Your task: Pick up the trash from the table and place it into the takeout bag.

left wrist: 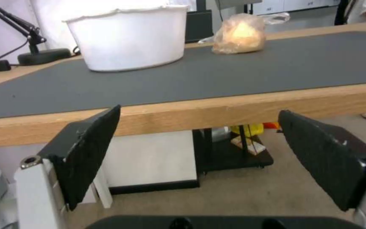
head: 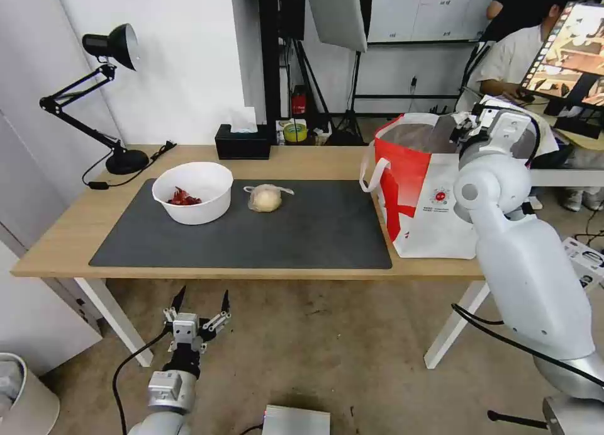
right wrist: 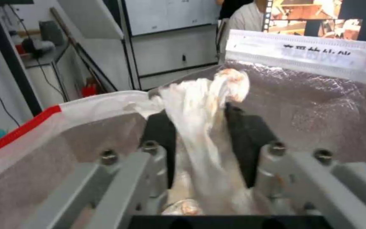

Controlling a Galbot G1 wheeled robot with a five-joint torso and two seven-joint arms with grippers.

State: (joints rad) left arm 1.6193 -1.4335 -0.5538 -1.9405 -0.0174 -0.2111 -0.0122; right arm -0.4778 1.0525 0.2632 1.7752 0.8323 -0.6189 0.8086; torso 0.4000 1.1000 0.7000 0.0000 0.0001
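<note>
Table: a long light-wood tabletop (head: 302, 161) on white legs, its dark grey rectangular mat (head: 302, 233) ahead of and above the left gripper (head: 200, 301).
Takeout bag: the large boxy white bag with red side panel and silver foil lining (head: 420, 199) stands at the table's right end — its open mouth directly under the right gripper (right wrist: 200, 127).
White bowl: a round white bowl of red scraps (head: 192, 192) on the mat, ahead of the left gripper.
Knotted bag: a clear knotted bag with a beige lump (head: 267, 197) just beside the bowl, toward the takeout bag.
Tissue: the crumpled white tissue (right wrist: 210, 105) stands up between the right gripper's black pads.
Right gripper: opening around the tissue over the foil lining — release should drop it straight in.
Left gripper: jaws wide apart, low before the table edge, nearer the bowl.
</note>
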